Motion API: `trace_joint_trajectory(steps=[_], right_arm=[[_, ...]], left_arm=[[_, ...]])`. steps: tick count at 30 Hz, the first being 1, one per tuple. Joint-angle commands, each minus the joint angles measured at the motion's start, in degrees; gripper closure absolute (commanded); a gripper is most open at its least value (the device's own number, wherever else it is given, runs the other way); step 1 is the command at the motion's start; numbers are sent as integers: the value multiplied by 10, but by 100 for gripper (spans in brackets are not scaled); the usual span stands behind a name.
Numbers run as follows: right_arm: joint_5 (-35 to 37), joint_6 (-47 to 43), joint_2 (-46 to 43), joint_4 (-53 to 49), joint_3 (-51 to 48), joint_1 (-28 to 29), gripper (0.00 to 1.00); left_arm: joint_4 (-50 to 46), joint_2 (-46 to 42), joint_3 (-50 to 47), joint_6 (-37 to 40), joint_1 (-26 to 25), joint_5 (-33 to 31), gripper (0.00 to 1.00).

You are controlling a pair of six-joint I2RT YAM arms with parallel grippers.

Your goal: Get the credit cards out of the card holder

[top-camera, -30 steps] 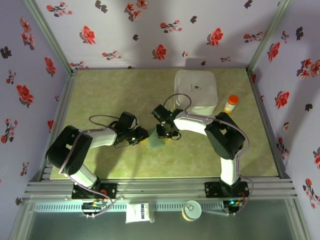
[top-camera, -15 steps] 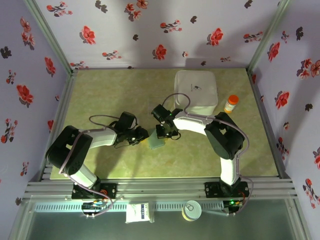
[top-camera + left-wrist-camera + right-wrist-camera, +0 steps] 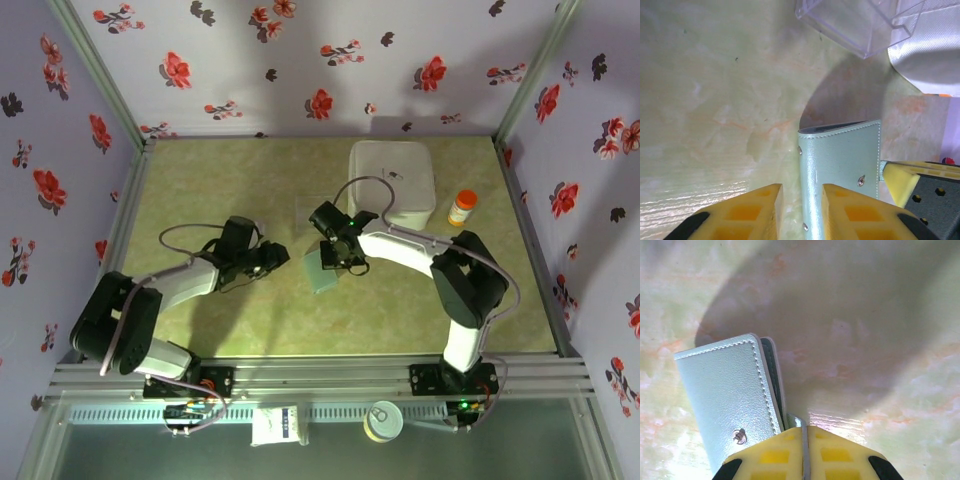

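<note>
- Your left gripper point(image 3: 801, 195) sits just left of the card holder point(image 3: 321, 270), its 2 fingers point(image 3: 740, 220) slightly apart.
- Your right gripper point(image 3: 804, 432), at the card holder's right edge, is pinched together on its small tab point(image 3: 792, 421).
- The clear box point(image 3: 855, 20) and white box point(image 3: 392, 178) stand beyond the card holder.

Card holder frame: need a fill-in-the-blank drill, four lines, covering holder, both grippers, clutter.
The small slate grey-blue bifold card holder hangs ___ above the green table.
The right gripper is ___ on the holder's edge tab.
The left gripper faces the holder with jaws ___.
The orange pill bottle stands beside the big ___ square box.
Missing: closed; shut; open; white.
</note>
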Motion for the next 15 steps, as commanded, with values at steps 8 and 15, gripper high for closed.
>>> trace_joint_trajectory(steps=[8, 15], right_arm=[[13, 75, -54, -10, -2, 3, 100], [24, 97, -50, -19, 28, 32, 100]], left_arm=[[-68, -23, 9, 62, 7, -22, 59], [-135, -15, 48, 110, 7, -1, 47]])
